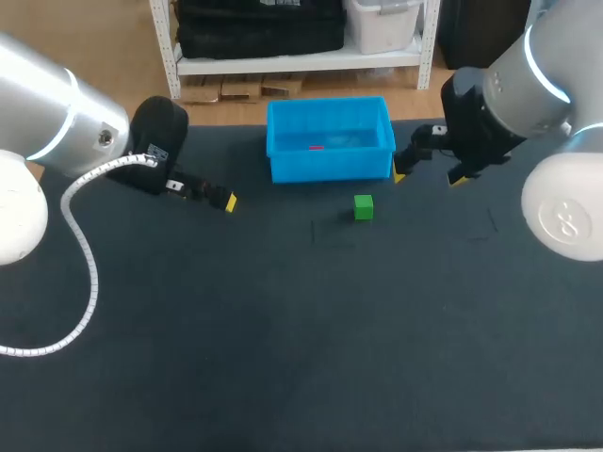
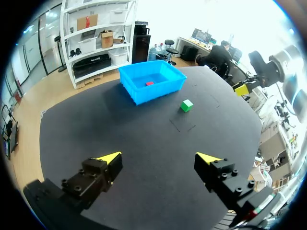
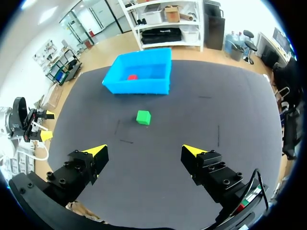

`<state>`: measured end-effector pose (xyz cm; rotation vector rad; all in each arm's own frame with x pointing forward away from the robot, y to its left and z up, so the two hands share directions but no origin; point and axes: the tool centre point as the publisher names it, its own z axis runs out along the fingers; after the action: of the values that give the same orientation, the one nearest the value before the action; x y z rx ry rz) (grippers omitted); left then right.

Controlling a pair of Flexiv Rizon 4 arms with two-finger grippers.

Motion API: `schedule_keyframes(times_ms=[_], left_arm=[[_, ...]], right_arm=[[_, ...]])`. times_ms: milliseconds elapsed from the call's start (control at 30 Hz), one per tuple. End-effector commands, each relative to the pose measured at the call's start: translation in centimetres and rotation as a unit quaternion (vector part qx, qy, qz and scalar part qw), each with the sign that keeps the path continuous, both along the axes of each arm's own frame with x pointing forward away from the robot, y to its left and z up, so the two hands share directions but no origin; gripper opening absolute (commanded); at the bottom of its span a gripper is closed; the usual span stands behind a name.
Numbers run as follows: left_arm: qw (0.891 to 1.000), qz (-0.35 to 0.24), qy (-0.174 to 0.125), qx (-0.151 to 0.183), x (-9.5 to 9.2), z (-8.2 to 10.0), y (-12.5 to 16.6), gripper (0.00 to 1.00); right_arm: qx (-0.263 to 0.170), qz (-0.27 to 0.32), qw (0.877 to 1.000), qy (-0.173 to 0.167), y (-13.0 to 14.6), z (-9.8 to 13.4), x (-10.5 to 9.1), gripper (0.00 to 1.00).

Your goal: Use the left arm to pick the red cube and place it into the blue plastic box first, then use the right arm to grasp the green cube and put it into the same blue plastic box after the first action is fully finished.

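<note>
Your left gripper point(image 2: 158, 158) hangs over the dark table point(image 1: 283, 330) with its two yellow-tipped fingers spread wide and nothing between them. It sits off the left end of the blue plastic box point(image 1: 330, 165), apart from it. Red cube point(image 1: 316, 147) lies inside that box on the floor, near the middle, touching no wall that you can make out. From the left wrist view the box is well ahead of the fingers, with bare mat between. Your right gripper point(image 3: 144, 151) is likewise spread and empty; in the head view it hovers just off the box's right end, close to the right front corner. Green cube point(image 1: 364, 207) rests on the table in front of the box, toward its right half, clear of the front wall and of both grippers. In the right wrist view the cube lies ahead of the fingers, roughly on the line between them, and the box stands beyond it. Box is set near the table's far edge, its long side running left to right. Wide open mat lies on the near side of the cube; a few thin marks point(image 1: 325, 235) show on the mat beside it.
</note>
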<state>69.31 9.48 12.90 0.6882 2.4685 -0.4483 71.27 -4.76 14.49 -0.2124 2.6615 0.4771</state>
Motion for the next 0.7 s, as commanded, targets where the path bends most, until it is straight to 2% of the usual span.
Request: schedule_keyframes(times_ms=[33,100,233,700], left_arm=[[1.000,-0.002,-0.001,-0.003,0.1,-0.1,0.1,1.00],[1.000,-0.002,-0.001,-0.003,0.1,-0.1,0.1,1.00],[1.000,-0.002,-0.001,-0.003,0.1,-0.1,0.1,1.00],[1.000,-0.002,-0.001,-0.003,0.1,-0.1,0.1,1.00]], right_arm=[[-0.009,-0.014,1.000,0.025,1.2,-0.1,1.1,1.00],[-0.007,-0.019,0.999,0.044,1.6,-0.4,1.5,1.00],[-0.031,-0.029,0.998,0.054,2.7,-0.9,2.4,1.00],[-0.129,-0.059,0.988,0.059,5.9,-4.5,4.7,1.00]])
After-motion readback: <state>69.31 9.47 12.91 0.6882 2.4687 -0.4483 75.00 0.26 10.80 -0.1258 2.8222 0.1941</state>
